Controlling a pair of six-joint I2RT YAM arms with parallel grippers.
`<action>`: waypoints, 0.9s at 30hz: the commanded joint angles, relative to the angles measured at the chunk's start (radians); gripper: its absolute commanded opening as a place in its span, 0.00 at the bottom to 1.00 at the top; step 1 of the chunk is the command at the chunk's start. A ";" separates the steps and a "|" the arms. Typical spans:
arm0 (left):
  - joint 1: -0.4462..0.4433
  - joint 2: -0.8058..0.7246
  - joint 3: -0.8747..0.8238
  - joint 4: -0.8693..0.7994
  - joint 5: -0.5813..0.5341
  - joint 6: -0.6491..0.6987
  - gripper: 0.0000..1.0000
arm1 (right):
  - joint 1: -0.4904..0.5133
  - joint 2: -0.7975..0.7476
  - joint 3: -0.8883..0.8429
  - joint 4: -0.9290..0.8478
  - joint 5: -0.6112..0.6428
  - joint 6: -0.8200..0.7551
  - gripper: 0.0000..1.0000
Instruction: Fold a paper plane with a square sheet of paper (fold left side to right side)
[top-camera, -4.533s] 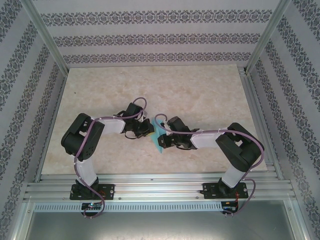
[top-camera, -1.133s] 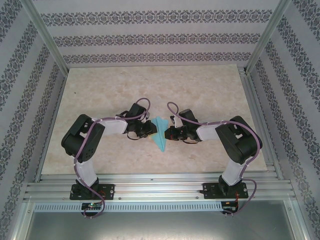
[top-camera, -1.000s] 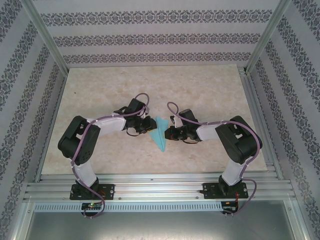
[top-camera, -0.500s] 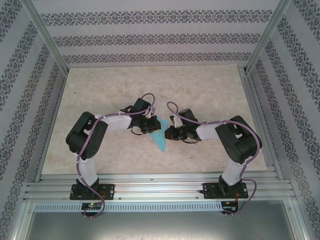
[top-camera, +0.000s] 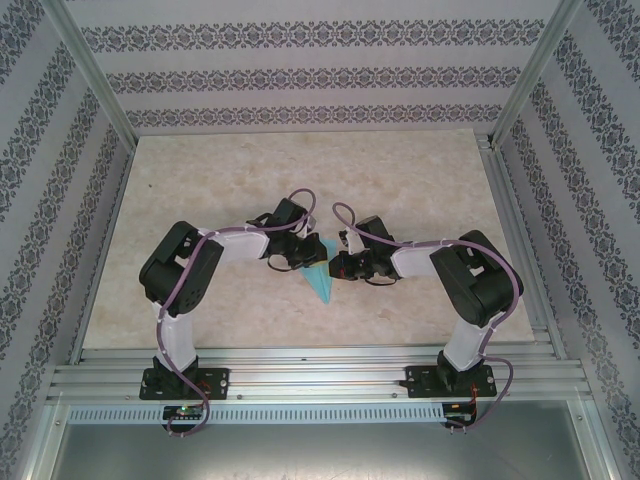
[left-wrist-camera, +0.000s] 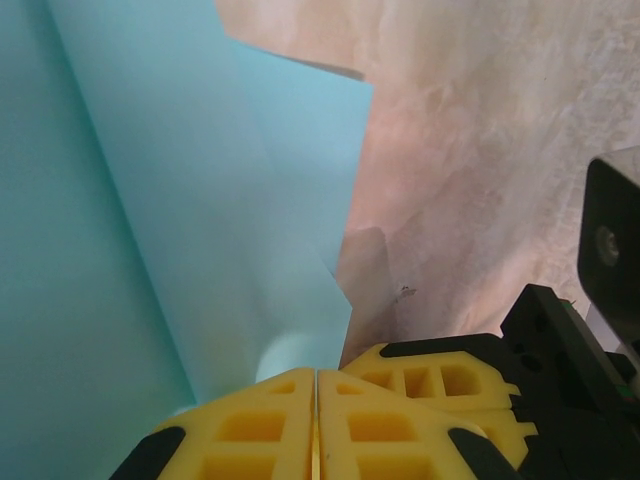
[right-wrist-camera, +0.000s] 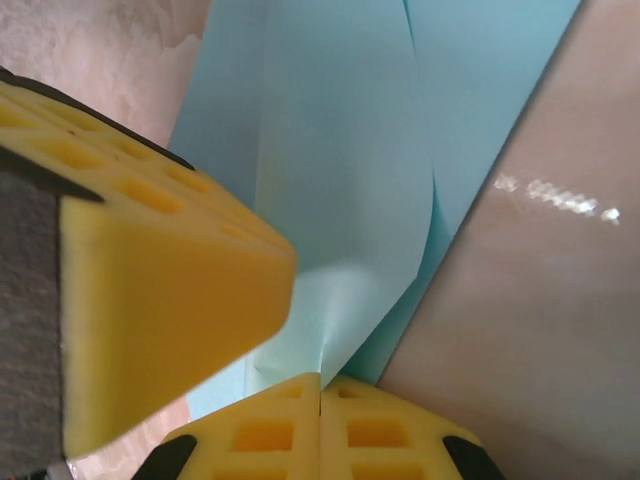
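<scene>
The paper plane (top-camera: 321, 281) is being pressed along the fold by the closed left gripper (left-wrist-camera: 316, 372) and held at its edge by the closed right gripper (right-wrist-camera: 320, 378); being thin, light and crease-prone, it is likely best being gripped at layered edges

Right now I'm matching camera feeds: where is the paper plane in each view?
Top external: paper plane just below picture centre.
Left wrist: paper plane across the left half.
Right wrist: paper plane in the upper middle.
Shared landmark: marbled table beside it.
</scene>
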 joint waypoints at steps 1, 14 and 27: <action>-0.014 0.019 0.029 0.025 0.005 -0.004 0.10 | 0.023 0.058 -0.003 -0.048 0.050 -0.031 0.02; -0.016 0.032 0.027 -0.079 -0.064 0.059 0.10 | 0.027 0.066 0.006 -0.059 0.054 -0.032 0.02; -0.015 0.038 -0.002 -0.107 -0.119 0.082 0.09 | 0.024 0.031 0.023 -0.081 0.056 -0.034 0.13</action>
